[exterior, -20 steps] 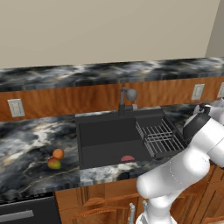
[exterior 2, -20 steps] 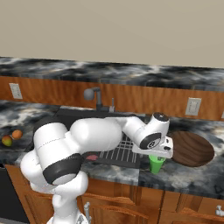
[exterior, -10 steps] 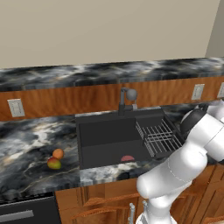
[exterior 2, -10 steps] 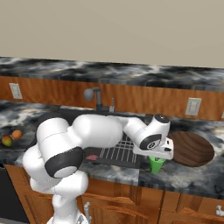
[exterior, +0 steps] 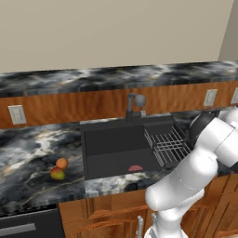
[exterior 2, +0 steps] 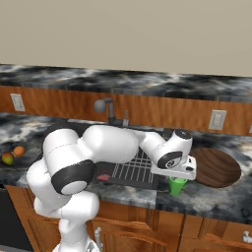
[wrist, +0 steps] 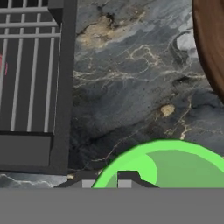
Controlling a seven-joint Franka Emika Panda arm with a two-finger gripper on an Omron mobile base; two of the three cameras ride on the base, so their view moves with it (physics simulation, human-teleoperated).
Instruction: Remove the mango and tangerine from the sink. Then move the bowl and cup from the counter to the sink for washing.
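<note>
Clamping on the green cup's (exterior 2: 176,185) rim, gripper (exterior 2: 177,176) just right of the sink (exterior: 116,144), wooden bowl (exterior 2: 216,166) beside it

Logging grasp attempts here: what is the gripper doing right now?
Gripper: shut on the green cup, pinching its rim.

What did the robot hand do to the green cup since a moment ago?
The gripper sank a little and closed on the rim of the cup, which stands beside the bowl on the counter. The mango and tangerine stayed put, left of the sink.
</note>
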